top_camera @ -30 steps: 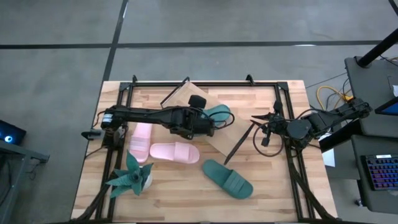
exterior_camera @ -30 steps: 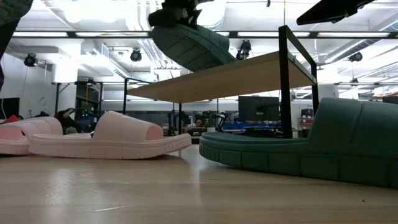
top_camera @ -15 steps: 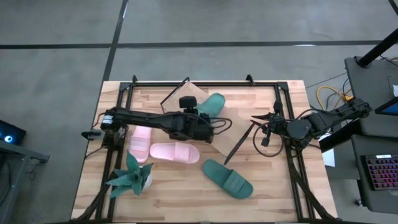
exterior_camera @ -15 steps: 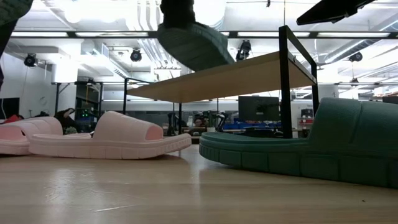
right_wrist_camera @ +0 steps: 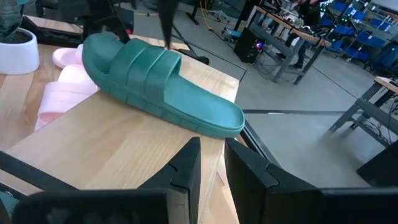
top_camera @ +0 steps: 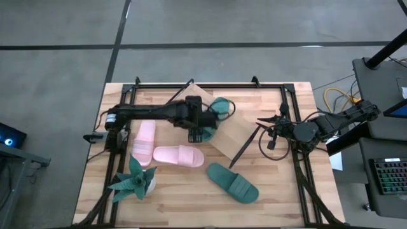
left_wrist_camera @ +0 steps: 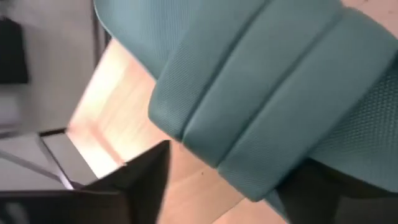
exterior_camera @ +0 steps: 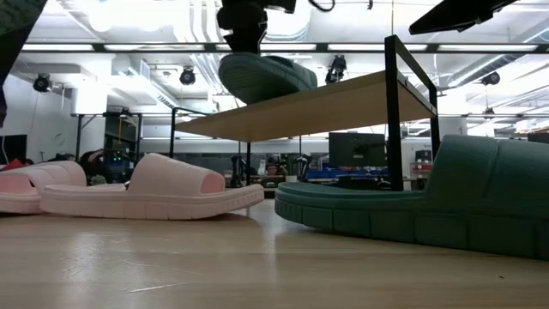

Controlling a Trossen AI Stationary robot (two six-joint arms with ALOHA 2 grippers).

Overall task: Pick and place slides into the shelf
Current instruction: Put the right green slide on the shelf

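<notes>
While the left arm worked over the rack, the scene stood as follows, front of the table to back:

Front slide: a dark green chunky foam slide sandal point(top_camera: 232, 181) lay flat on the large wooden tabletop point(top_camera: 184, 203) near its front edge, toward the right; in the low view it filled the right foreground point(exterior_camera: 412, 210).

Toy plant: a green leafy toy plant in a white pot point(top_camera: 135, 180) stood at the front left of the tabletop, apart from the slides.

Pink slides: one pale pink foam slide sandal point(top_camera: 179, 156) lay crosswise at mid-table, just beside a second pale pink foam slide point(top_camera: 144, 142) lying lengthwise to its left; both rested on the tabletop, off the rack.

Shelf: the low rack of light wood board on thin black wire legs point(top_camera: 238, 137) stood tilted across the middle of the table; in the low view its board point(exterior_camera: 343, 101) sloped up toward the right.

Second slide: the second dark green foam slide point(top_camera: 219, 109) sat above the rack's far end, its sole low over the board point(exterior_camera: 264, 77); whether it touched the board could not be told.

Left gripper: the left gripper point(top_camera: 198, 124) was opening on that dark green slide, the wide ribbed strap point(left_wrist_camera: 249, 118) filling the wrist view.

Right gripper: the right gripper point(top_camera: 264, 130) waited at the table's right edge beside the rack, its fingers point(right_wrist_camera: 186, 168) nearly closed on nothing.
</notes>
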